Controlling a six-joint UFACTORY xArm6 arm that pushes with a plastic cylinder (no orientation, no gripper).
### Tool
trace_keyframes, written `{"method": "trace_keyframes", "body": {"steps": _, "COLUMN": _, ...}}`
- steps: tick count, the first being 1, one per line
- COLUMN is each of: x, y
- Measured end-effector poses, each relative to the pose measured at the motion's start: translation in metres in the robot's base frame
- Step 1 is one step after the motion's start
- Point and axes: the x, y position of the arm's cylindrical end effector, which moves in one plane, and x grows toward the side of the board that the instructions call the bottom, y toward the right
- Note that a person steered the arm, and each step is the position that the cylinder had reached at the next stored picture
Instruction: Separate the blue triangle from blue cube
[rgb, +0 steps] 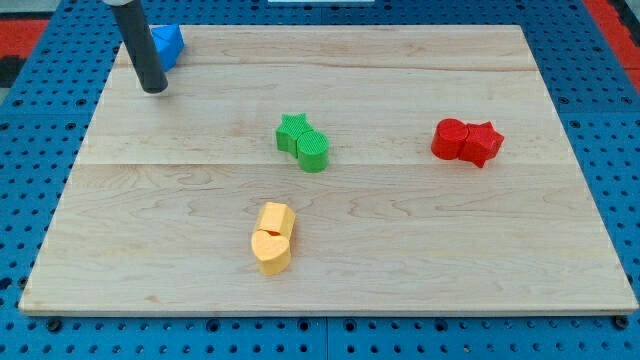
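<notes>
A blue block (167, 45) sits at the board's top left corner, partly hidden behind my rod. Its shape is hard to make out, and I cannot tell whether it is one blue block or two pressed together. My tip (154, 89) rests on the board just below and slightly left of the blue block, close to it or touching it.
A green star (292, 131) touches a green round block (314, 152) near the middle. Two red blocks (467, 141) touch at the right. Two yellow blocks (272, 238) touch at lower centre. The wooden board (500, 250) lies on a blue pegboard.
</notes>
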Motion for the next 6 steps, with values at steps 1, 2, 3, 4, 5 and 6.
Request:
{"method": "trace_keyframes", "body": {"steps": 1, "x": 0.001, "y": 0.009}}
{"method": "trace_keyframes", "body": {"steps": 2, "x": 0.001, "y": -0.065}}
{"method": "trace_keyframes", "body": {"steps": 3, "x": -0.001, "y": -0.095}}
{"method": "trace_keyframes", "body": {"steps": 4, "x": -0.029, "y": -0.095}}
{"method": "trace_keyframes", "body": {"steps": 5, "x": -0.046, "y": -0.095}}
{"method": "trace_keyframes", "body": {"steps": 6, "x": -0.047, "y": -0.095}}
